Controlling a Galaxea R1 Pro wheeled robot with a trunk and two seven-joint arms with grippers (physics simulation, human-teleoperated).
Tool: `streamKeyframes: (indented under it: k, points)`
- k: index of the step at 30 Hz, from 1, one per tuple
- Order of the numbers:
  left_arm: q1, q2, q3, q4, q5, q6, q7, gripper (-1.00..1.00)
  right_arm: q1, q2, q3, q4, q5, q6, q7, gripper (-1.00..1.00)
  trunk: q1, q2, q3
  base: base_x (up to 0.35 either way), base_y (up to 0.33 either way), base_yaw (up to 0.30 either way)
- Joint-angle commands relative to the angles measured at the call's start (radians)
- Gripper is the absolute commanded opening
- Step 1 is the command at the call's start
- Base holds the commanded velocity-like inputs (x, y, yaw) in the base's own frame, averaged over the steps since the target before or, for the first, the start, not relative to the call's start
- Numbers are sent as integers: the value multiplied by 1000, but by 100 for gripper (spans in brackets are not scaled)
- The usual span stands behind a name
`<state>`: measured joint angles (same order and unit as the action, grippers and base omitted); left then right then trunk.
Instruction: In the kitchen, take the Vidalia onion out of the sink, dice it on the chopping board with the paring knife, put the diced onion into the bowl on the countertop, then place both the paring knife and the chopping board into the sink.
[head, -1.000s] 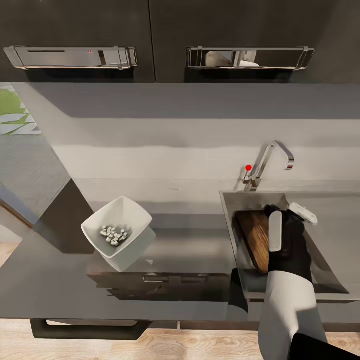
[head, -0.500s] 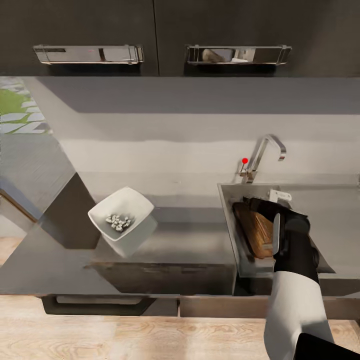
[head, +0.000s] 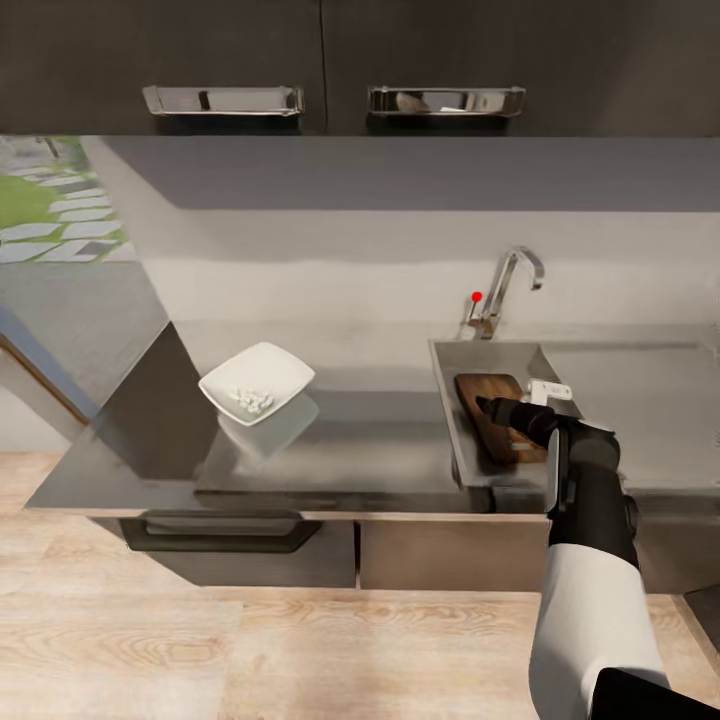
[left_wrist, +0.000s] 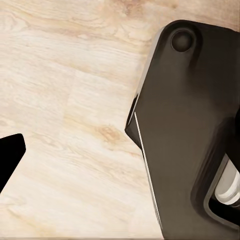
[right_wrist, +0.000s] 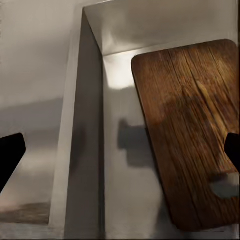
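Observation:
The chopping board (head: 478, 386) lies inside the sink (head: 446, 400), dark brown with visible grain. In the right wrist view the chopping board (right_wrist: 190, 125) rests on the grey floor of the sink (right_wrist: 90, 125). My right gripper (head: 497, 408) hovers over the board, open, with nothing between its fingers (right_wrist: 11, 154). The white square bowl (head: 257, 383) stands on the countertop to the left and holds the diced onion (head: 250, 400) as tiny white cubes. The paring knife is hidden. My left gripper (left_wrist: 120, 160) hangs open over the wooden floor beside the robot's dark base (left_wrist: 185, 130).
The chrome tap (head: 508, 282) with its red-tipped lever (head: 476, 296) stands behind the sink. A drainboard (head: 630, 385) stretches to the right. Dark upper cabinets (head: 320, 60) hang above, and a drawer handle (head: 220, 528) juts out below the counter edge.
The camera has drawn back from the counter, so floor and drawer fronts now show. My right gripper has stayed over the board, which now lies flatter in the sink.

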<state>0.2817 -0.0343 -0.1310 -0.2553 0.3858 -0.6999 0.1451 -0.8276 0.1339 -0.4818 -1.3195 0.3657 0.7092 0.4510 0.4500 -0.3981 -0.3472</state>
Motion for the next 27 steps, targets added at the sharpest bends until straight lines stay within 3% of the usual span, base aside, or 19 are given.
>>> streamKeyframes:
  k: [1, 27]
  points:
    - [1, 1, -9, -2, 2, -1, 10, 100, -1, 1, -3, -1, 10, 3, 10, 100, 0, -2, -2, -341, 0, 0]
    - [1, 0, -9, -2, 2, -1, 10, 100, 6, 1, -2, -1, 10, 1, 11, 100, 0, -2, -2, -341, 0, 0]
